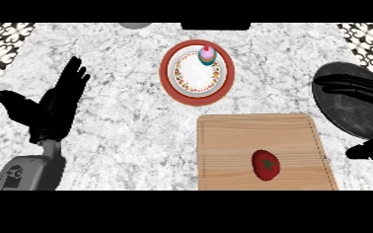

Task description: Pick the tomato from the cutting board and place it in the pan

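A red tomato (266,165) with a green stem mark lies on the wooden cutting board (241,138), in the middle of its near half. The black pan (346,101) sits at the right edge of the counter, partly cut off by the view. My left hand (59,101) rests open at the left, fingers up, far from the board. A black bit of my right hand (361,151) shows at the right edge, beside the board's right side and just below the pan; its fingers show over the pan.
A red-rimmed plate (180,86) holding a small colourful cupcake (207,55) stands behind the board at the counter's middle. A grey object (135,24) and a dark one (215,25) peek in at the far edge.
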{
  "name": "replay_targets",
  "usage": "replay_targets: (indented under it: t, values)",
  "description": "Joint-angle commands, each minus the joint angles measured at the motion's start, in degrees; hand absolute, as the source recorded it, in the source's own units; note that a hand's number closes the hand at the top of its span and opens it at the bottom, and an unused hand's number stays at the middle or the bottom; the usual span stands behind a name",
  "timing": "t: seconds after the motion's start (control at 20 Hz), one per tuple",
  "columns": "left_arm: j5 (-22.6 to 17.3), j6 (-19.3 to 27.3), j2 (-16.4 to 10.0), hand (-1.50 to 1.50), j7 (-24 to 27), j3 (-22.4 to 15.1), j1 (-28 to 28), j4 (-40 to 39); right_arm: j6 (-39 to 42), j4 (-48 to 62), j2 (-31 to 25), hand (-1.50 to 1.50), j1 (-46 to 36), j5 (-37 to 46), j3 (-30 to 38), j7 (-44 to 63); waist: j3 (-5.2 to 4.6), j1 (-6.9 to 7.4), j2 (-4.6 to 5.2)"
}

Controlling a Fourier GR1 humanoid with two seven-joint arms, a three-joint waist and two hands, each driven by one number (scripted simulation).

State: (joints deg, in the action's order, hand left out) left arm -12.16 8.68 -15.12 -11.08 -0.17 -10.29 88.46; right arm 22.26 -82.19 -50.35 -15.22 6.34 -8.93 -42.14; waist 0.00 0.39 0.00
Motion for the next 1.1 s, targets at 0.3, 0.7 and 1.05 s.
replay_targets:
  t: [0.3,0.7,1.05]
  values:
    - [1.31,0.76,0.73,0.00,-2.59,-0.85,0.26,3.18,3.19,-8.72,0.96,-1.50,-8.17,16.85,-11.10,12.94,-0.03,0.71,-0.04]
    - [0.51,-1.91,0.02,0.00,0.79,1.48,2.12,0.58,8.41,-14.84,-2.14,-1.50,-4.20,30.01,-19.80,14.99,-0.02,-0.21,0.02]
    - [2.29,-0.73,1.43,0.00,-1.15,0.73,2.68,3.62,8.28,-26.02,-1.63,-1.50,0.69,37.45,-17.73,20.98,-0.01,-0.62,-0.16]
